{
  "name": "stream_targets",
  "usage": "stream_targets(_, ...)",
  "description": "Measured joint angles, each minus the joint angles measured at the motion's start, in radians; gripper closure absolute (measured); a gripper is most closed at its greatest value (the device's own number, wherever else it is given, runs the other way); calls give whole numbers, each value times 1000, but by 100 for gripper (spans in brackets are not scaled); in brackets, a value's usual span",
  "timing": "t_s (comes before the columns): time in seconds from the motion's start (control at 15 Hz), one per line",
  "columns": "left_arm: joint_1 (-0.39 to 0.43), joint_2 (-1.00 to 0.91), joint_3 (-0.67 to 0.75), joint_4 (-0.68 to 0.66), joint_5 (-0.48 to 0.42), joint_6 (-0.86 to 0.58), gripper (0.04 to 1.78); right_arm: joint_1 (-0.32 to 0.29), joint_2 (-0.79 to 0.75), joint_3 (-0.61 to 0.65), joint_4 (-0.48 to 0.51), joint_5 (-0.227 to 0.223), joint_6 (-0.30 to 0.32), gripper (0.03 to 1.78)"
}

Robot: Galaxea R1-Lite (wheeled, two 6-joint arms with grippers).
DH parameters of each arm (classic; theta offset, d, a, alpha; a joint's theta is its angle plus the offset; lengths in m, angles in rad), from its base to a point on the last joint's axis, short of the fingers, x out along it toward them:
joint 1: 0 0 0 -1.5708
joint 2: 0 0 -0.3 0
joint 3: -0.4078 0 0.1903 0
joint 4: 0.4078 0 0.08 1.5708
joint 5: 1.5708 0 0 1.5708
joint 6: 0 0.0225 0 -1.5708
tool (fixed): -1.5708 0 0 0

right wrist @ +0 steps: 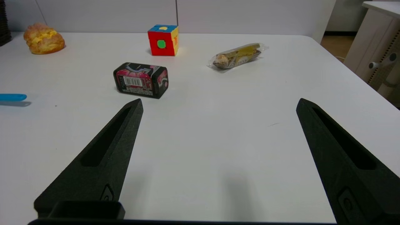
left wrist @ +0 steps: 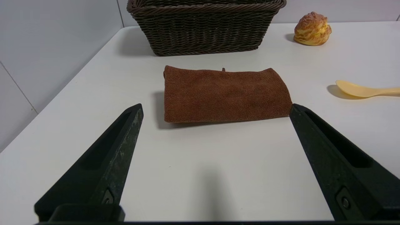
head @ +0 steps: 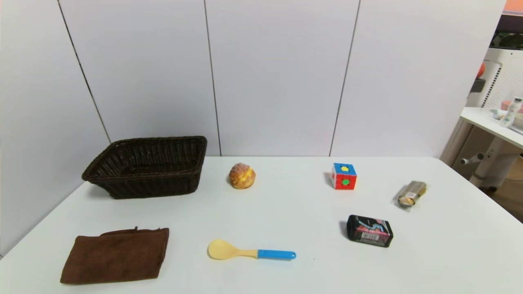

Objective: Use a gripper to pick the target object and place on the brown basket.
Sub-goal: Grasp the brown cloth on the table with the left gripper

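Fingers (left wrist: 125, 147) of our left gripper (left wrist: 215, 107) stand wide apart and hold nothing in the left wrist view, low over the bench (left wrist: 203, 175) with the folded brown towel (left wrist: 225, 93) lying flat just ahead of them and the brown basket (left wrist: 204, 28) beyond it. We judge the main risk to be a pinch that takes only the top layer, since the cloth is soft and folded; it could then unfold, trail, and catch on the basket's rim. A cream puff (left wrist: 312, 28) and a yellow spoon (left wrist: 362, 90) lie off to one side, apart from the towel. In the right wrist view our right gripper (right wrist: 218, 104) also has its fingers (right wrist: 118, 140) spread wide and empty, facing a black box (right wrist: 141, 80), a colour cube (right wrist: 163, 40) and a wrapped snack (right wrist: 239, 56); it seems idle. From the head view neither arm shows; the towel (head: 116, 256) sits near the front left, the basket (head: 147, 166) behind it, so we expect a short carry with little room to lift clear.
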Motion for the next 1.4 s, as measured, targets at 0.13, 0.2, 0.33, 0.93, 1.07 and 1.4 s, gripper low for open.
stream_targets(0.13, 0, 0, 0, 0, 1, 0, 13, 0, 0, 0, 0, 0, 0, 12)
stream_targets(0.2, 0, 0, 0, 0, 0, 0, 13, 0, 0, 0, 0, 0, 0, 12)
stream_targets(0.33, 0, 0, 0, 0, 0, 0, 13, 0, 0, 0, 0, 0, 0, 12)
stream_targets(0.93, 19, 150, -124, 46, 3, 14, 13, 0, 0, 0, 0, 0, 0, 12)
stream_targets(1.07, 46, 305, -241, 68, -5, 72, 13, 0, 0, 0, 0, 0, 0, 12)
stream_targets(1.4, 102, 731, -622, 148, -104, 368, 13, 0, 0, 0, 0, 1, 0, 12)
